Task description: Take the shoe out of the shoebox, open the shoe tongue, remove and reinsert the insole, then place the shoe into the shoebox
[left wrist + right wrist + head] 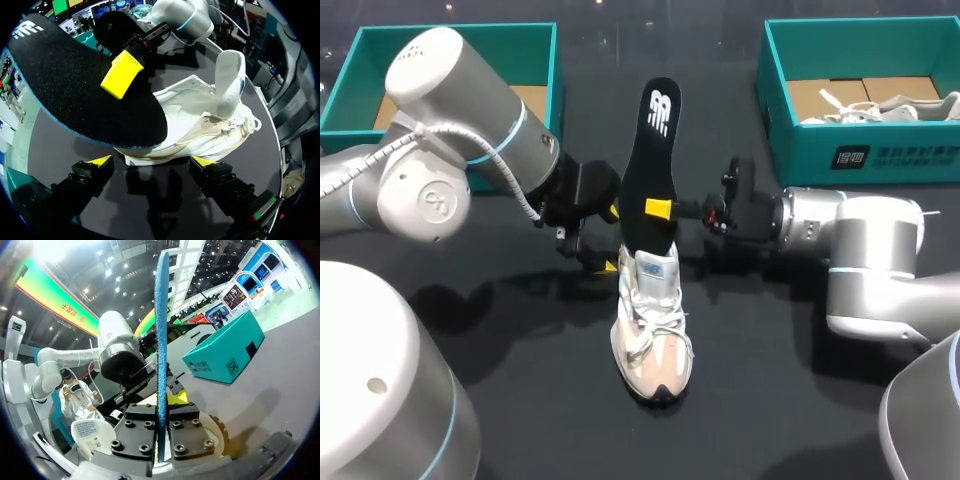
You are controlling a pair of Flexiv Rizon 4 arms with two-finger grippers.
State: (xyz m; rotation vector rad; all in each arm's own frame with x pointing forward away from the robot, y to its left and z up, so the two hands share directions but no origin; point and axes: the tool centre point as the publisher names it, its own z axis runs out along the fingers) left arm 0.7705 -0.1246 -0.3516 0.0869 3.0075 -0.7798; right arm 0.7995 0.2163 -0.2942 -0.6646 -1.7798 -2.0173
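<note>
1. While resting sole-down on the black table [540,420], white and pink shoe [653,325] with toe toward the near edge and tongue [230,80] raised upright.
2. Black insole [650,165] held on end above the shoe's heel opening, lower end down at the collar behind the tongue; cannot tell whether that end sits inside the shoe.
3. Right gripper [656,208] coming in from the shoe's right and clamped on the insole, one yellow tip flat against each face; seen from its own wrist, insole edge-on between the two fingers.
4. Left gripper [611,240] at the shoe's left, beside the heel, fingers spread wide and gripping nothing; from its own wrist, the side of the shoe just ahead of both yellow tips, insole overhead.
5. Teal shoebox [520,50] far off to the shoe's left, past the left arm.
6. Second teal shoebox [920,150] far off to the shoe's right, with another white shoe [890,105] lying inside.
</note>
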